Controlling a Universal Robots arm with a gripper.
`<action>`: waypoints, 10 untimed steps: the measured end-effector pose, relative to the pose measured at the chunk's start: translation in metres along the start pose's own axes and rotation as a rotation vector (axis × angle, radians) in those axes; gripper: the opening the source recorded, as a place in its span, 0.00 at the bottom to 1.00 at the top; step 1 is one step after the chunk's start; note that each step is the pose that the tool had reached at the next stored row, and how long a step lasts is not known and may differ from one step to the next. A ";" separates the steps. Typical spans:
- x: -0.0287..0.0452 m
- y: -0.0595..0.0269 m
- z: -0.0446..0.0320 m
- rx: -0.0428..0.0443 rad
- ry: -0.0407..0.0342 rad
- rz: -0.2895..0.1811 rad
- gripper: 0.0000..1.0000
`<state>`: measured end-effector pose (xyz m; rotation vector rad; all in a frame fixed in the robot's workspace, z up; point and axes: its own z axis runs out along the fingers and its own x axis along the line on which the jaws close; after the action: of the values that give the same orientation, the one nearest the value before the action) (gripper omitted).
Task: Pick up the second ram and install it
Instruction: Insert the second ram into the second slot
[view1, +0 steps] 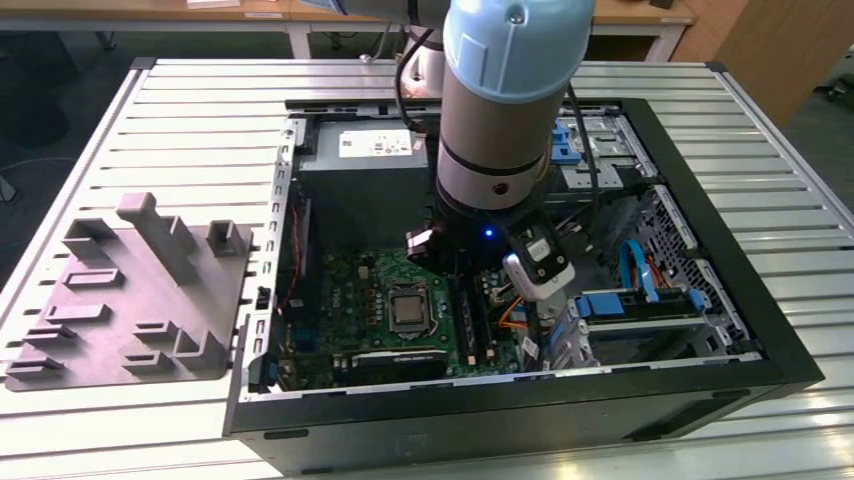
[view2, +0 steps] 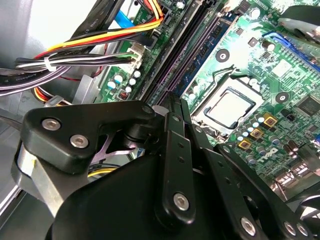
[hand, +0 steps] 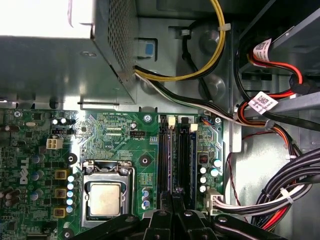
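A robot arm (view1: 514, 90) reaches down into an open computer case (view1: 507, 412) lying on a slatted metal table (view1: 200, 120), its wrist low over the green motherboard (view1: 354, 290). In both wrist views the black gripper (view2: 169, 100) (hand: 176, 199) points at the long black memory slots (hand: 165, 160). Its fingers (view2: 175, 150) are drawn in side by side with hardly a gap between them.

The tips sit right at the slots. There the second ram (hand: 186, 160) (view2: 205, 60), a thin dark blue-green stick, stands on edge along the row and runs away from the fingertips. The gripper's own linkage covers the contact, so from here I cannot tell whether the pads pinch the stick's top edge or only rest against it.

Near the slots lies the square silver processor (hand: 105, 199) in its socket. On the slots' other side, bundles of coloured cables (hand: 280, 200) trail through the case. The grey power-supply box (view1: 367, 180) sits at the far end of the board. On the table, towards the exterior view's left and apart from the case, stands a grey moulded fixture (view1: 134, 290).
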<state>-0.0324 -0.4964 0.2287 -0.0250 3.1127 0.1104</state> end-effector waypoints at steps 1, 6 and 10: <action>0.0000 0.0000 0.0000 0.0000 0.0000 0.000 0.12; 0.0000 0.0004 0.0005 0.0103 -0.0005 0.009 0.12; 0.0000 0.0016 0.0006 0.0106 -0.0007 0.010 0.12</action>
<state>-0.0324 -0.4948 0.2283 -0.0098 3.1129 0.0942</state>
